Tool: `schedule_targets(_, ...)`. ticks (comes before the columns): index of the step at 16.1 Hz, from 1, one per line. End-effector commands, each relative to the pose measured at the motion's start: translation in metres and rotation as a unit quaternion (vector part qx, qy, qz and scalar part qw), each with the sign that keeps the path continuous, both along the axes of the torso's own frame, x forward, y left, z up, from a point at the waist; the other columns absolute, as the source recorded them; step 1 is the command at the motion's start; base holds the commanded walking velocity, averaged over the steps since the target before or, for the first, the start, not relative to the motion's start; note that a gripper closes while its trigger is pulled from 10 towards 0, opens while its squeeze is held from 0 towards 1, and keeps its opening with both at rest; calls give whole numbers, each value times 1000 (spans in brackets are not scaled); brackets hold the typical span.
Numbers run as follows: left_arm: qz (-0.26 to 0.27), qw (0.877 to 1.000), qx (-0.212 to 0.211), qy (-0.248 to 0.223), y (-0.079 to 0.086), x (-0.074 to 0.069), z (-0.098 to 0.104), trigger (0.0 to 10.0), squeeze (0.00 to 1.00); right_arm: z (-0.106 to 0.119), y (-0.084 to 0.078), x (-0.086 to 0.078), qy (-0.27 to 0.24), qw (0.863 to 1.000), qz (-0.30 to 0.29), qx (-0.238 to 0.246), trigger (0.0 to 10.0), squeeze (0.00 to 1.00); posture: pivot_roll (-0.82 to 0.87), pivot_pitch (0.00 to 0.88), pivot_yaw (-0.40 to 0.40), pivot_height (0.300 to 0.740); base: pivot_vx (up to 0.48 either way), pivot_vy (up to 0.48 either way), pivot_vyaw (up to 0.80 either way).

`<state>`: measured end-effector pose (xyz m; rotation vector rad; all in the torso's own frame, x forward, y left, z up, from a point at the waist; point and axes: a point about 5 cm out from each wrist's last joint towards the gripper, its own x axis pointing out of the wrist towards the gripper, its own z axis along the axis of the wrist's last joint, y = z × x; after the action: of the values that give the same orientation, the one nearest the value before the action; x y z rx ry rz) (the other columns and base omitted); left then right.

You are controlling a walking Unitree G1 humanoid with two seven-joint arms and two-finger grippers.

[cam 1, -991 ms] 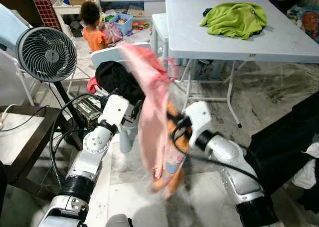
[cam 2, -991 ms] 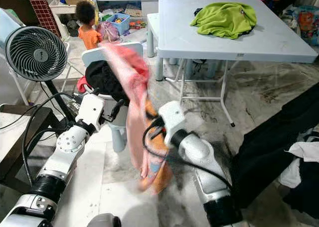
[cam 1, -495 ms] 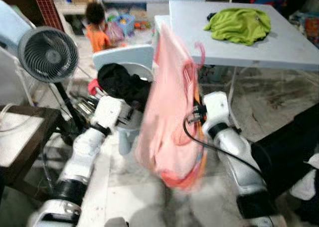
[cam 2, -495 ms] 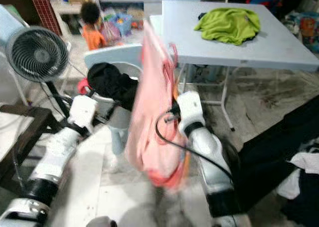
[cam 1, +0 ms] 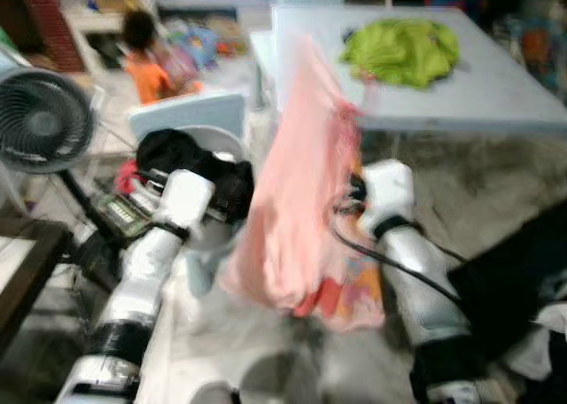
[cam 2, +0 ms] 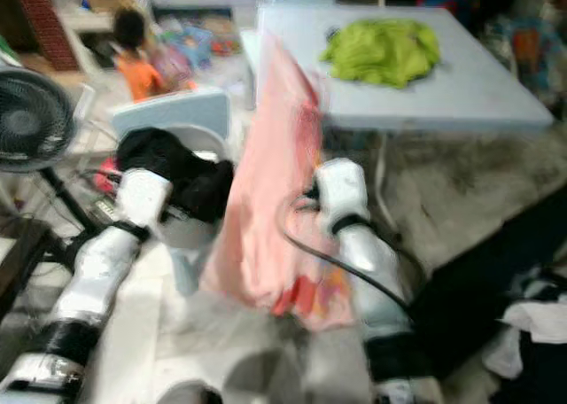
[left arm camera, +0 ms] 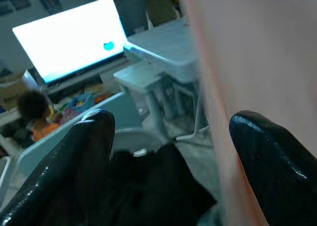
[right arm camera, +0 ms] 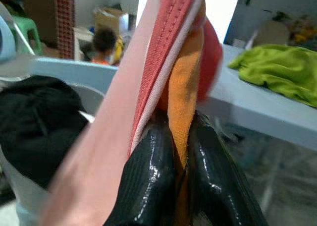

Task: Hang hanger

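The right gripper [right arm camera: 181,161] is clenched on the pink garment [cam 1: 297,209], which hangs upright, long axis vertical, in front of the counter [cam 1: 496,85]. The left gripper [left arm camera: 168,156], released, sits just left of it.

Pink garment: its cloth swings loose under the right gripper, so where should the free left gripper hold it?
Judging by its hang, the left gripper should pinch the pink garment at its near edge, coming from the robot's left; the right gripper already clamps its right side, about halfway down.
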<state>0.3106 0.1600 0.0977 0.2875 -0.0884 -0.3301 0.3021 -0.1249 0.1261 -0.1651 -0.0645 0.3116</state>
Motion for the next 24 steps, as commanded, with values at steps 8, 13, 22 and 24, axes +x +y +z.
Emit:
schedule_targets(8,-14,1000,3,1,-12,1,0,10000,0,6,-11,2,-21,1000,-14,-7,10000,0,-61,0,-32,740,382,0,0)
schedule_targets(13,-15,997,76,-5,-3,13,3,10000,0,2,3,-8,44,988,149,-8,10000,0,-60,1,-28,740,0,0,0)
schedule_targets(22,-4,995,82,-50,-29,38,23,10000,0,29,27,-18,43,967,249,43,10000,0,-70,0,-17,740,0,0,0)
schedule_targets(24,8,996,72,-50,-29,43,25,10000,0,35,31,-22,49,961,263,71,10000,0,-72,0,-15,740,0,0,0)
